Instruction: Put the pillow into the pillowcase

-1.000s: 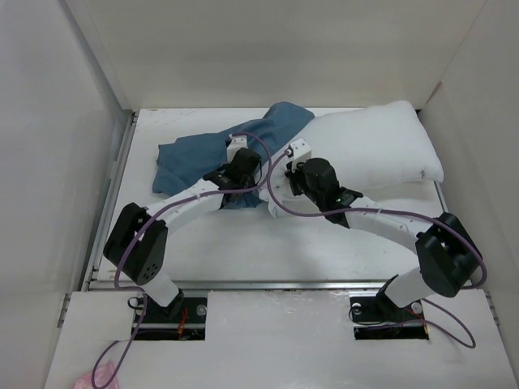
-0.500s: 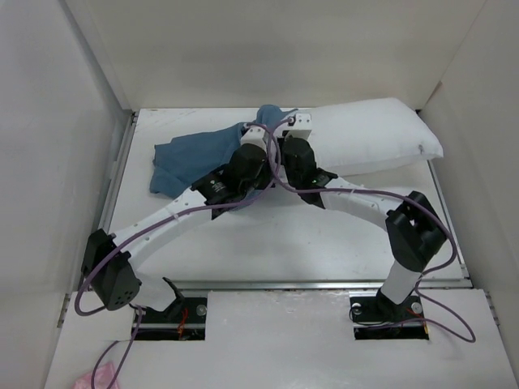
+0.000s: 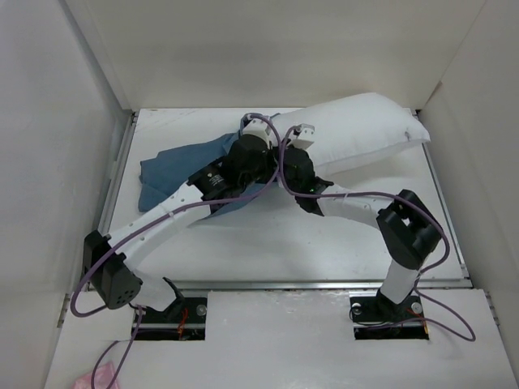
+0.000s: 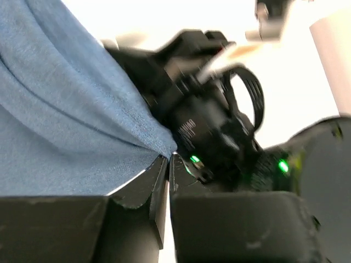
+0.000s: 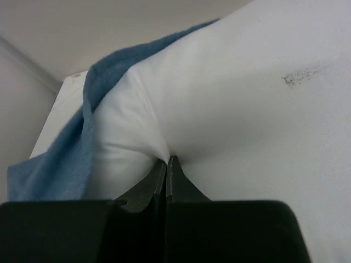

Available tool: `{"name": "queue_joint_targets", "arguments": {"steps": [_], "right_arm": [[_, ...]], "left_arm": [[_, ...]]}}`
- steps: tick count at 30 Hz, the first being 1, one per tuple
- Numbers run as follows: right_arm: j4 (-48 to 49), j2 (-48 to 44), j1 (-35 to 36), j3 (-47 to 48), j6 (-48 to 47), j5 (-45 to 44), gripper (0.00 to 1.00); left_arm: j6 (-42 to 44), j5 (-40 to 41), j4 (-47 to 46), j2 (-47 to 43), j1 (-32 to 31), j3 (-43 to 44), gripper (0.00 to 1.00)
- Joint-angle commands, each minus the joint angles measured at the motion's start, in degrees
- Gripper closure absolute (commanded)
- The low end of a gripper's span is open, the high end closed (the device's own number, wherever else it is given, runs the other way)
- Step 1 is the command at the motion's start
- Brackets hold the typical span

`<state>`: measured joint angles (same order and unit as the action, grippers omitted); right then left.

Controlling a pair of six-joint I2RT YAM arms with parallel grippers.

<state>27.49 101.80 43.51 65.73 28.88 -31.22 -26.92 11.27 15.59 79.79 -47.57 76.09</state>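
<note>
The white pillow lies at the back right of the table, its left end raised. The blue pillowcase lies wrinkled at the back left, its right edge against the pillow's left end. My left gripper is shut on a fold of the pillowcase; its tip pinches the cloth's edge. My right gripper is shut on a pinch of the pillow's cover, its tip at a crease. In the right wrist view the pillowcase drapes round the pillow's left end.
White walls close in the table on the left, back and right. Both arms cross the middle of the table, with purple cables looped over them. The right arm's black wrist sits close against my left gripper.
Both grippers moved toward the back and closer together. The pillow's left end has lifted and swung left, and the pillowcase has been drawn up beside its end.
</note>
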Motion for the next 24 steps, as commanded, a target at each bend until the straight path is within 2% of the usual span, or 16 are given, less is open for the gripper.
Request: {"name": "queue_joint_targets", "arguments": {"steps": [1, 3, 4, 5, 7, 8, 10, 11, 15, 19, 21, 23, 24], "right_arm": [[-0.45, 0.08, 0.61, -6.74, 2.95, 11.25, 1.00], [5.43, -3.78, 0.61, -12.00, 0.32, 16.52, 0.99], [5.47, -4.93, 0.61, -12.82, -0.66, 18.63, 0.96], [5.47, -6.25, 0.61, -12.82, -1.19, 19.18, 0.90], [6.00, -8.97, -0.09, -13.53, -4.52, 23.74, 0.75], [2.00, -11.94, -0.09, -13.53, -4.54, 23.14, 0.60], [-2.24, -14.68, -1.23, -12.13, -5.59, 21.22, 0.55], [-6.00, -17.05, -1.23, -12.12, -5.59, 19.90, 0.49], [-14.27, -20.66, -3.60, -10.11, -8.56, 19.53, 0.40], [-18.43, -21.47, -5.01, -9.48, -14.19, 18.13, 0.36], [-18.43, -21.99, -7.55, -10.10, -17.62, 22.51, 0.34], [-19.92, -21.99, -9.22, -10.10, -23.94, 29.08, 0.26], [-19.93, -21.99, -9.84, -10.10, -25.35, 31.29, 0.26]], "left_arm": [[-1.56, -1.00, -7.16, -1.40, -2.44, 6.16, 0.99], [-3.93, -3.16, -5.58, 1.66, -1.04, 6.17, 0.91], [-4.45, -4.49, -5.05, 2.64, -1.03, 5.47, 0.84], [-4.46, -5.54, -5.05, 3.61, -1.03, 5.47, 0.66], [-4.46, -5.55, -2.17, 5.02, -1.03, 4.85, 0.54], [-4.46, -3.64, -1.10, 5.55, -1.03, 4.85, 0.50], [-5.34, -0.56, 0.92, 4.33, -1.03, 4.33, 0.42], [-6.04, 1.02, 2.41, 3.54, -1.03, 3.72, 0.41], [-8.67, 13.04, 6.10, -1.12, -1.03, 2.22, 0.30], [-12.89, 20.61, 11.99, -2.18, -0.50, -0.15, 0.27], [-14.21, 21.16, 14.71, -1.14, 0.19, -0.85, 0.27], [-15.79, 21.69, 16.04, 0.19, 0.20, -1.38, 0.27], [-15.80, 21.69, 16.57, 1.41, 0.20, -1.39, 0.27]]}}
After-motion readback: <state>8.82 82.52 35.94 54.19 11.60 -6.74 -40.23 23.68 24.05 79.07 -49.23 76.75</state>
